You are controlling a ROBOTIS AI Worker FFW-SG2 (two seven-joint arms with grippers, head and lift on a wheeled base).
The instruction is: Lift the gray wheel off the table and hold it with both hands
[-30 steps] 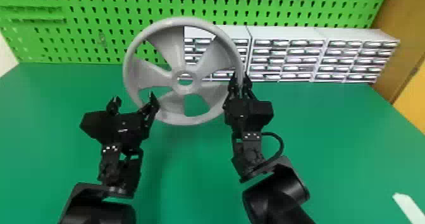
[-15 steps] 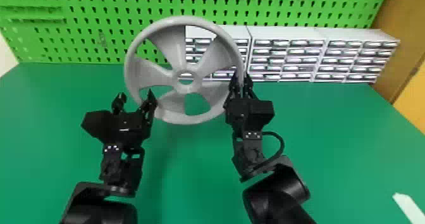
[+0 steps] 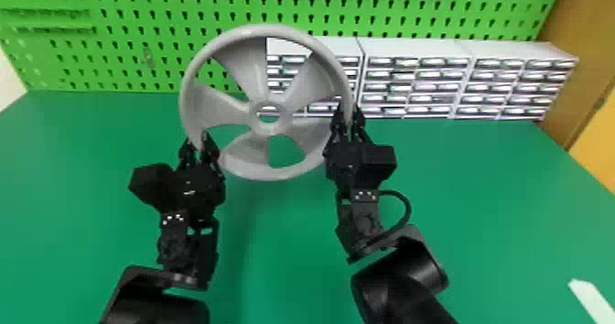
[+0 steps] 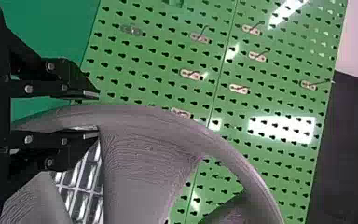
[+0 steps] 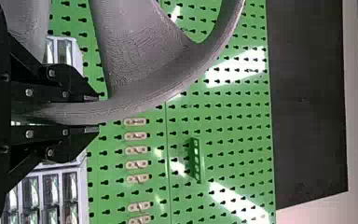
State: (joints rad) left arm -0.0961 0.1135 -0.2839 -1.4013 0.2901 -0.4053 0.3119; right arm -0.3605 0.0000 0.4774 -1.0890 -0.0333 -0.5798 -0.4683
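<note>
Gray wheel [image 3: 272, 128]: one, five-spoked with an open hub, standing upright with its face toward the head camera; raised above the green table [image 3: 494, 218], toward the far side and left of centre, between the two grippers. Right gripper [image 3: 348, 111]: clenched on the wheel's rim at its right side, low down; in the right wrist view the rim lies between the fingers [image 5: 81, 135], which press against it from both sides. Left gripper [image 3: 196, 139]: at the lower left of the rim; in the left wrist view the fingers [image 4: 77, 140] stand parted, one on each side of the rim, with slim gaps showing, so the rim is straddled rather than clamped. Both arms: black, coming in from the near edge. Green pegboard [image 3: 132, 7]: upright along the far edge of the table, behind the wheel, fitted with small metal hooks [image 4: 192, 74]. Small green rack [image 5: 196, 159]: mounted on the pegboard. White drawer cabinets [image 3: 416, 48]: in a row at the far edge, from behind the wheel to the right, with several tiers of small drawers. White strip [image 3: 590, 300]: at the near right. Brown panel [image 3: 583, 48]: beyond the table's far right.
</note>
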